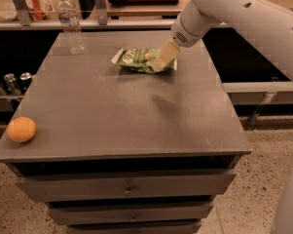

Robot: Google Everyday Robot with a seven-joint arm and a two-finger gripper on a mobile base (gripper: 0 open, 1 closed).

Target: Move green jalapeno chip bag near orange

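- Hand [164,60]: positioned toward the back edge of the worktop [136,126], a little right of its middle. It slants down and to the left from the wrist.
- Hand state: I cannot tell whether it is open or closed, but it is not gripping anything. Only its pale tip shows against the green foil.
- Contact: from my view the tip overlaps the right end of the green jalapeno chip bag [135,60]. I cannot confirm that it touches the bag.
- Green jalapeno chip bag: lies flat and crinkled on the worktop near the back edge. Its long side runs roughly along that edge, and its white-edged left end points toward the back left corner.
- Orange [21,129]: rests on the worktop at the front left corner, just inside the left edge. It is well apart from the bag, diagonally across the surface.
- Arm [243,18]: white, entering from the upper right and passing above the back right corner.
- Water bottle [70,26]: clear plastic, upright near the back left corner. It is left of the bag and apart from it.
- Drawers [129,188]: stacked below the front edge of the worktop.
- Cans [9,82]: a short row beyond the left edge, set lower than the worktop.
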